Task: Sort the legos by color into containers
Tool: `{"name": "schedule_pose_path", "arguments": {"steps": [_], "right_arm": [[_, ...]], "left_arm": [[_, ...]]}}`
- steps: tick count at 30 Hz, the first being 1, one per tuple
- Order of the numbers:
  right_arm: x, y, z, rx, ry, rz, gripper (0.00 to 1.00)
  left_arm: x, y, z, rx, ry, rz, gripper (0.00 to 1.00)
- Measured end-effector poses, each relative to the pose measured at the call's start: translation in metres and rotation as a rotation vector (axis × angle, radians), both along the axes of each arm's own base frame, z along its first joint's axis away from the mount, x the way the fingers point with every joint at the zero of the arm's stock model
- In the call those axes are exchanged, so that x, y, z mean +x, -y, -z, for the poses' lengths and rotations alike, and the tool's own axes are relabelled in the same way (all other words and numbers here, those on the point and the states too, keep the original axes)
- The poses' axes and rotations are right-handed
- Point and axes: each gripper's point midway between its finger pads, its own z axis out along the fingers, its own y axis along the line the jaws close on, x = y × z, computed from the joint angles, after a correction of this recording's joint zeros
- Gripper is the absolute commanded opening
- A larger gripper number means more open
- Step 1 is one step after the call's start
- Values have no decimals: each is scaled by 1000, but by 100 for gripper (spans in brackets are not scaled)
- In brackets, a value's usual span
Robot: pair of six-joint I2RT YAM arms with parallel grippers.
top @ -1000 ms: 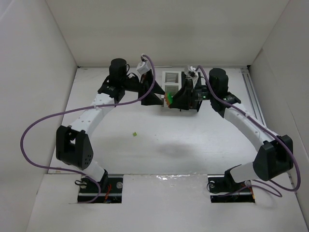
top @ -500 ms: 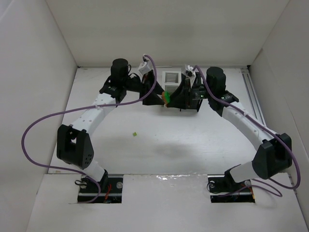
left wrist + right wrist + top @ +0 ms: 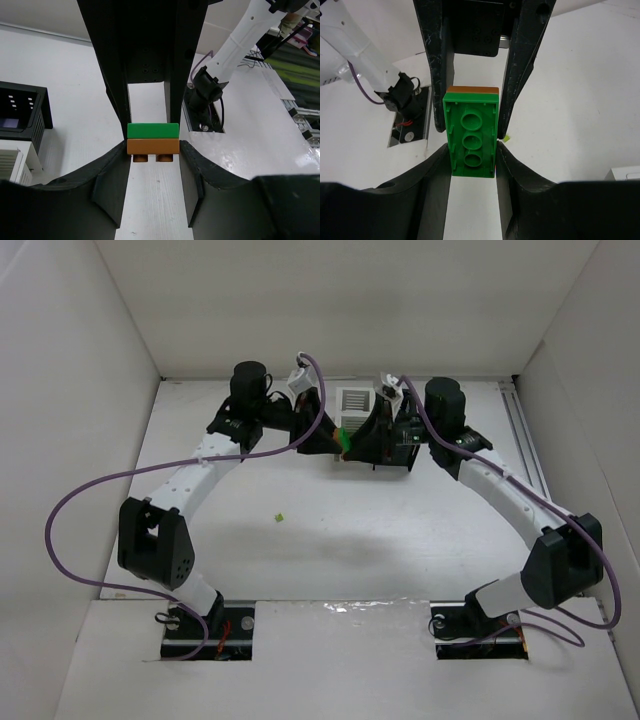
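Note:
A green lego [image 3: 153, 130] and an orange-brown lego [image 3: 153, 146] are joined in a short stack [image 3: 345, 440], held in the air in front of the containers [image 3: 355, 400]. My right gripper [image 3: 471, 150] is shut on the green lego [image 3: 471, 135], with the orange-brown one [image 3: 472, 89] at its far end. My left gripper [image 3: 152, 150] faces it, and both its pads touch the sides of the orange-brown lego. A tiny yellow-green lego [image 3: 280, 518] lies alone on the table.
A black bin [image 3: 20, 107] and a white bin [image 3: 10, 160] of the block show at the left edge of the left wrist view. White walls enclose the table on three sides. A metal rail [image 3: 525, 430] runs along the right edge.
My left gripper has stayed at the stack and its jaws have narrowed onto the orange-brown lego. The right gripper shifted slightly left, still holding the green one.

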Motion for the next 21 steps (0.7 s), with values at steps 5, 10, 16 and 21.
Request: {"name": "schedule_pose_path", "arguments": {"steps": [5, 10, 16, 21], "right_arm": [[0, 0, 0, -1, 3, 2, 0], [1, 0, 0, -2, 3, 5, 7], [2, 0, 1, -5, 0, 14, 33], [5, 1, 2, -10, 2, 29, 34]], "left_arm": [[1, 0, 0, -1, 4, -4, 31], [2, 0, 0, -2, 8, -6, 25], [3, 1, 2, 2, 8, -13, 0], [7, 4, 2, 31, 37, -35, 0]]}}
